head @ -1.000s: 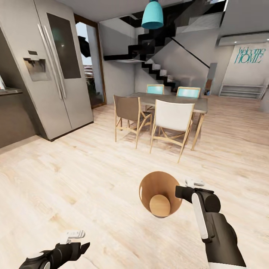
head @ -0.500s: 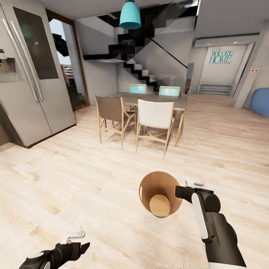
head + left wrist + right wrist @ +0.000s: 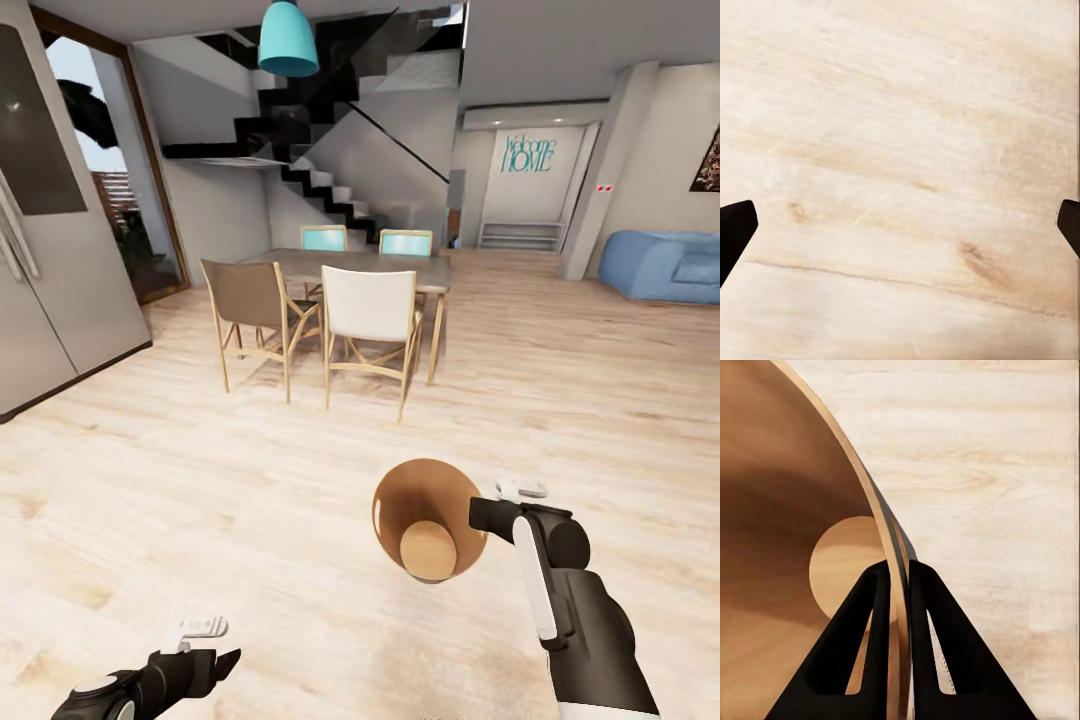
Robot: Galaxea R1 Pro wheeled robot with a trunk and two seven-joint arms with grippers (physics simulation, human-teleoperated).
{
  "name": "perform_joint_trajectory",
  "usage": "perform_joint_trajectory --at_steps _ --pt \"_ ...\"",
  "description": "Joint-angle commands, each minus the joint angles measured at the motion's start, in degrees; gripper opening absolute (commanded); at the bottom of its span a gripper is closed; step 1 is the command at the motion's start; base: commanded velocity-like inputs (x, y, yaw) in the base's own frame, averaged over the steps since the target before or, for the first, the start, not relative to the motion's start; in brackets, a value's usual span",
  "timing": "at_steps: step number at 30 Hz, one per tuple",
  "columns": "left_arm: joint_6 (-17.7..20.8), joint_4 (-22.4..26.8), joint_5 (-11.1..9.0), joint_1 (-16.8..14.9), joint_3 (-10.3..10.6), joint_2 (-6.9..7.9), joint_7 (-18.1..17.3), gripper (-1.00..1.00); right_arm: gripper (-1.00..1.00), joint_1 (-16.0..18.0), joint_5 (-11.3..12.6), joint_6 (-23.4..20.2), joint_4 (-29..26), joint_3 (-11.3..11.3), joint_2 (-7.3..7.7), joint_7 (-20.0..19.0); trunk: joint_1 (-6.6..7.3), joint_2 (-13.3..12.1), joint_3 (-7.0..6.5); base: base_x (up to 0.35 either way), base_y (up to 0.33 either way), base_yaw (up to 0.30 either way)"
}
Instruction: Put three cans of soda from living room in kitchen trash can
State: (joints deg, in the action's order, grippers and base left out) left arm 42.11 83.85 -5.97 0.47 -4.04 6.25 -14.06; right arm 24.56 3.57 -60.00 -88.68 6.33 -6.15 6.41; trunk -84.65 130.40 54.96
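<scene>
One bin wall (image 3: 894, 562) between right jaws

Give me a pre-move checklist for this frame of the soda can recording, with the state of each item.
1. Right hand grip on the trash can: ok, its two fingers pinch the rim wall, one inside and one outside.
2. Trash can contents: not ok, the tan bottom is bare, no soda can inside.
3. Left hand free: ok, open over bare wood floor, holding nothing.
4. Soda cans located: cannot tell.
5. Path ahead: ok for the floor right in front; the dining table and chairs stand further on.
6. Living room in sight: ok, a blue sofa shows far right.
</scene>
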Motion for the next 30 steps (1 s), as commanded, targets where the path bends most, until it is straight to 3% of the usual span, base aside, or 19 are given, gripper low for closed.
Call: perform_joint_trajectory --at_steps 1,30 --pt "0.0 0.0 0.0 0.0 0.0 0.00 0.0 1.00 -1.00 0.0 0.9 0.0 0.0 0.0 -0.01 -0.3 0.01 0.0 -0.01 0.000 0.000 -0.284" --pt "0.1 0.0 0.0 0.0 0.3 -0.01 -0.1 1.00 -1.00 0.0 0.9 0.0 0.0 0.0 0.01 -0.3 0.01 0.0 -0.01 0.000 0.000 -0.284"
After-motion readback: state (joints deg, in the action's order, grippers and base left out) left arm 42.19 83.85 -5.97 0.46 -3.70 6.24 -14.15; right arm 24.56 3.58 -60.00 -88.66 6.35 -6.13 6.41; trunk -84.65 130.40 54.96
